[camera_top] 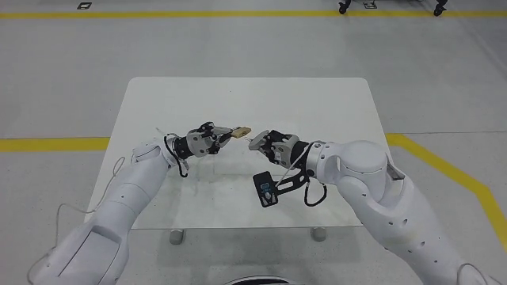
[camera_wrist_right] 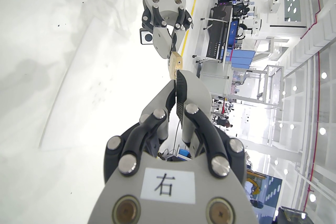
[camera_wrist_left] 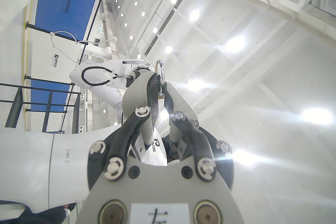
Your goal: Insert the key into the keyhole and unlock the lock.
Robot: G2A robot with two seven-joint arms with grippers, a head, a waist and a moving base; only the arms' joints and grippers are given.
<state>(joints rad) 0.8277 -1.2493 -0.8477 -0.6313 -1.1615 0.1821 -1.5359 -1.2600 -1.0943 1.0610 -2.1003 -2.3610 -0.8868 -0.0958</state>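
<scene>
White table (camera_top: 317,95) lies beneath both arms, with yellow floor lines (camera_top: 238,14) beyond it. Above its middle, the brass lock (camera_wrist_right: 175,64) is clamped in the left gripper (camera_wrist_right: 170,51), its body jutting toward the right gripper (camera_wrist_right: 176,86). That gripper's fingertips are pressed together right at the lock's far end, and they pinch a thin silver key. Each gripper's base carries a white label (camera_wrist_right: 168,185) with a single dark character.
</scene>
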